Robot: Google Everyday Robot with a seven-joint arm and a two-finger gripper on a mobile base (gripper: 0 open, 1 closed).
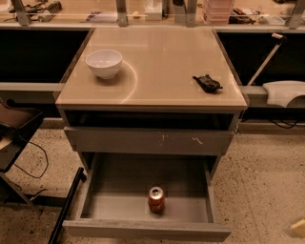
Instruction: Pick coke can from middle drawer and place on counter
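Overhead, you look down on a glossy beige table [162, 57], squarish with a thin pale edge, topping a grey cabinet that stands on a speckled terrazzo floor [267, 181]. Behind it runs a cluttered bench [71, 14] with dark openings below.

On the table a round white bowl [104, 63] sits near the left edge, and a small black lumpy object [207, 83] lies near the right edge, well apart from the bowl. Below the tabletop you see a dark slot, then a shut grey drawer front [147, 140] with pale scratch marks.

Under that, the middle drawer [119, 183] is pulled out: a wide, shallow grey box with a smooth floor and a plain front panel. The coke can [156, 199], red-orange metal with a silver top, stands upright on the drawer floor near the front panel, about midway across.

Only a pale cream corner of the gripper [298, 228] shows, at the lower right edge over the terrazzo. The can is well to its left, and the bowl is far up and left of it. It touches nothing in view, and you cannot tell how it is set.
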